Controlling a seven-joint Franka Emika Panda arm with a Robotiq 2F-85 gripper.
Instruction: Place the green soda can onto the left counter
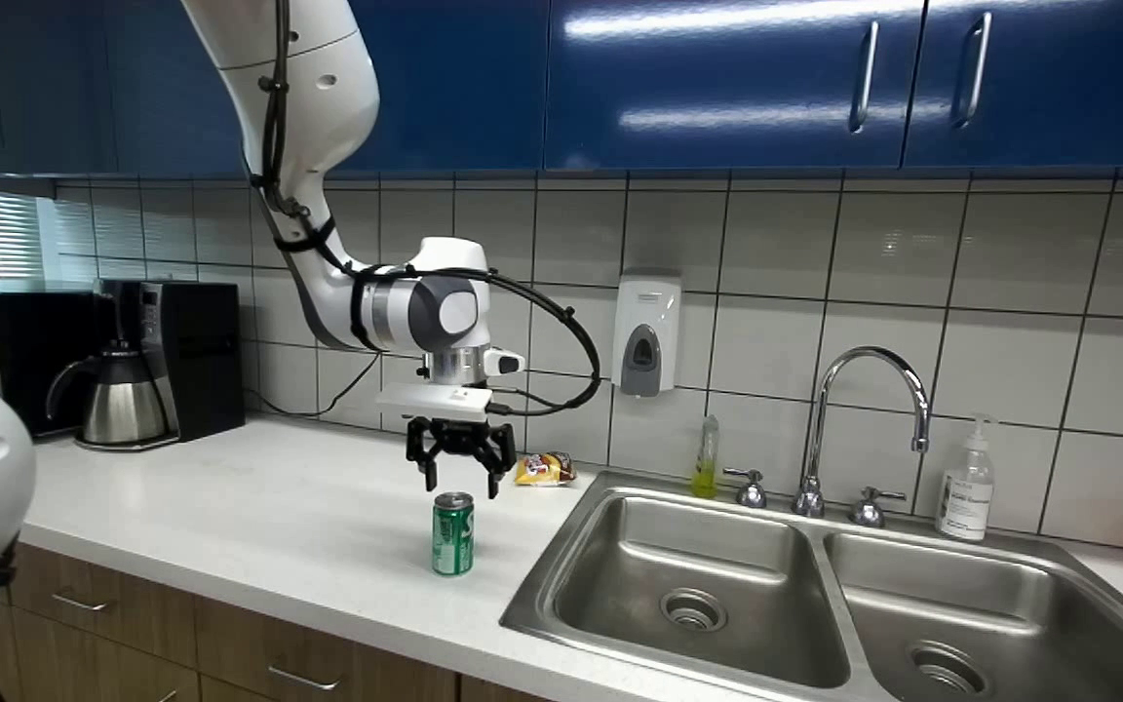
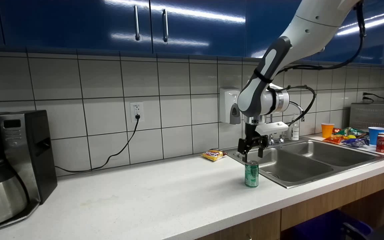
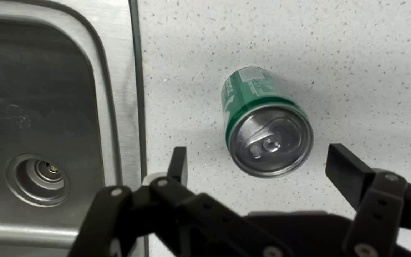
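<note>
The green soda can (image 1: 452,536) stands upright on the off-white left counter (image 1: 259,507), a little to the side of the sink. It shows in an exterior view (image 2: 251,175) on the same counter (image 2: 128,200), and in the wrist view (image 3: 248,91) with its silvery top toward the camera. My gripper (image 1: 462,483) points down just above the can, its fingers spread. In the wrist view the open gripper (image 3: 258,162) has one finger on each side of the can's top, with gaps on both sides. Nothing is held.
The steel double sink (image 1: 834,575) lies beside the can, with a faucet (image 1: 820,429) behind it. A yellow snack bag (image 1: 542,470) lies near the wall. A coffee maker (image 2: 28,160) stands at the counter's far end. A soap dispenser (image 1: 647,331) hangs on the wall.
</note>
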